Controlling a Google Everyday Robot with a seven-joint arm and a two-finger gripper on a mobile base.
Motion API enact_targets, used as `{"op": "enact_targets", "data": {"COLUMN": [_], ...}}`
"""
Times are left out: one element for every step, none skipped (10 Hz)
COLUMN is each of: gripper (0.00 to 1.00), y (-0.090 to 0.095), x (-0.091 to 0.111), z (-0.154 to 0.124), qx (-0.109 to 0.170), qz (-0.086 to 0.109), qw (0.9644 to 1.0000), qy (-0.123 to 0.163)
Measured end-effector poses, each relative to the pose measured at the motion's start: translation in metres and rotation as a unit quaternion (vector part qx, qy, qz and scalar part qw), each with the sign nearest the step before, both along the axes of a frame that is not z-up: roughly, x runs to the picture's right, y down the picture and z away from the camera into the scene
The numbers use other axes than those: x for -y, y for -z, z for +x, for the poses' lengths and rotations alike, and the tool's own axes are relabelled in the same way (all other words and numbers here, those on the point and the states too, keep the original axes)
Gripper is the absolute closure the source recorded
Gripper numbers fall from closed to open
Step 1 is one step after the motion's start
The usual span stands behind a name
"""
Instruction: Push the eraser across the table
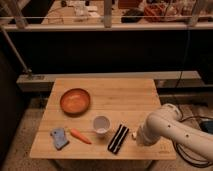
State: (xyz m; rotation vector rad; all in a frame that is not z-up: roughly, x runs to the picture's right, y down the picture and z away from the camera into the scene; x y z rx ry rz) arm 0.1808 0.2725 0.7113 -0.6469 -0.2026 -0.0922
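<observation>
The eraser point(118, 138), a flat black oblong block with two pale stripes, lies near the front edge of the light-wood table point(120, 95), tilted slightly from upright in the view. My white arm reaches in from the right over the table's front right corner. My gripper point(134, 135) is low above the table surface, just right of the eraser, very close to its right side. It does not touch the eraser.
A white cup point(101, 124) stands just left of the eraser. An orange carrot point(80, 136) and a small blue-grey item point(59, 138) lie at the front left. A brown bowl point(75, 100) sits at the middle left. A dark railing and cables run behind the table.
</observation>
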Motion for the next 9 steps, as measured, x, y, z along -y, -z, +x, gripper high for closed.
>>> {"op": "enact_targets", "data": {"gripper": [1.00, 1.00, 1.00, 1.00, 1.00, 1.00, 1.00, 1.00, 1.00], "y": [-0.006, -0.010, -0.013, -0.017, -0.021, -0.024, -0.027, -0.031, -0.035], "x": [-0.004, -0.005, -0.005, -0.005, -0.006, -0.007, -0.007, -0.008, -0.006], "z": [-0.003, -0.005, -0.008, -0.015, -0.018, -0.020, -0.021, -0.023, -0.027], "qx": [0.002, 0.004, 0.005, 0.008, 0.009, 0.009, 0.010, 0.011, 0.012], "qz": [0.001, 0.002, 0.002, 0.002, 0.004, 0.005, 0.005, 0.005, 0.006], "qw": [1.0000, 1.0000, 0.9999, 0.9999, 0.9998, 0.9997, 0.9997, 0.9996, 0.9995], "qy": [0.003, 0.007, 0.010, 0.014, 0.018, 0.020, 0.022, 0.024, 0.029]}}
